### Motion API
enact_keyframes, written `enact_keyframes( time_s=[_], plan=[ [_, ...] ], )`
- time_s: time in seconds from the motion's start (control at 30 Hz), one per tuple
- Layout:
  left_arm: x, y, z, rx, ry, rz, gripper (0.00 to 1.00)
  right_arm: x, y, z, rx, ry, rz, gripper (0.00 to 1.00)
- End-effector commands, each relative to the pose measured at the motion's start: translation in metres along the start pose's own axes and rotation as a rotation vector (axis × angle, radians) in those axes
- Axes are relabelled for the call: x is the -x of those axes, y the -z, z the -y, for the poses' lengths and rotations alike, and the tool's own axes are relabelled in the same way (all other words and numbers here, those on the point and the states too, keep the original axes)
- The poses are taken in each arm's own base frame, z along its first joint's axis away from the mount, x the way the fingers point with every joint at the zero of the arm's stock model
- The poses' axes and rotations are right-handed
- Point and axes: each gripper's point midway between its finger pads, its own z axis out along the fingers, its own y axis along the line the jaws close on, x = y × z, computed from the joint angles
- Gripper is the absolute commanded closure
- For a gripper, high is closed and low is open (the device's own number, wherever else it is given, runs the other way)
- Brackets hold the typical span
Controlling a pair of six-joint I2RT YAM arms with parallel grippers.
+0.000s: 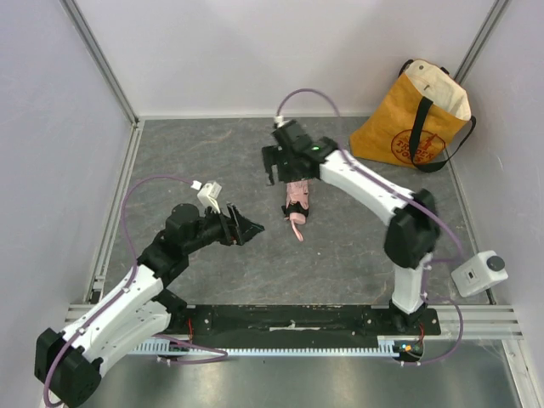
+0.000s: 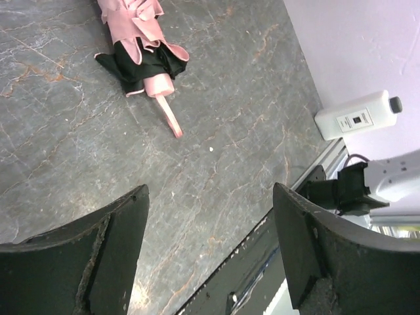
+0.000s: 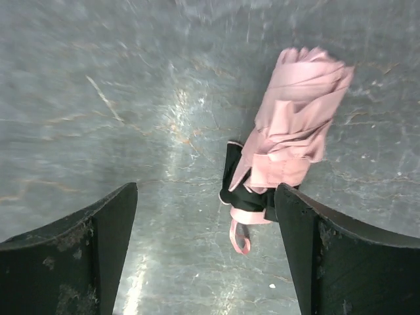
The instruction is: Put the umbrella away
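Observation:
The umbrella (image 1: 297, 201) lies folded on the grey table top, pale pink fabric wrapped in a bundle with black at its lower end. Its small pink handle and strap point toward the arms. In the right wrist view the umbrella (image 3: 295, 131) lies below and apart from the fingers, near the right one. My right gripper (image 1: 277, 170) (image 3: 207, 187) hovers over its far end, open and holding nothing. To the left of the umbrella (image 2: 138, 26), my left gripper (image 1: 246, 229) (image 2: 210, 190) is open and empty, a short way from the handle.
A yellow tote bag (image 1: 412, 115) stands upright at the back right corner, its mouth open. A white plastic bottle with a dark cap sits at the right near the rail. Purple walls and metal frame posts close in the table.

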Motion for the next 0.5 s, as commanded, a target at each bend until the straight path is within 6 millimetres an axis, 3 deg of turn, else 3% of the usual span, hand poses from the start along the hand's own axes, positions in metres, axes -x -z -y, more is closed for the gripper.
enact_keyframes(
  time_s=[0.0,0.2,0.37,0.47],
  plan=[
    [0.008,-0.030,-0.001,-0.023,0.070,0.004,0.17,0.030,0.035,0.002,0.342,-0.096,0.106,0.09],
    [0.015,-0.091,0.002,-0.053,0.053,-0.148,0.14,-0.008,0.019,0.072,0.356,-0.245,0.137,0.19],
    [0.024,-0.155,-0.011,-0.065,0.073,-0.178,0.20,-0.029,0.001,0.085,0.494,-0.299,0.154,0.35],
    [0.008,-0.191,-0.030,-0.058,0.115,-0.267,0.33,-0.032,-0.007,0.088,0.565,-0.345,0.182,0.36]
  ],
)
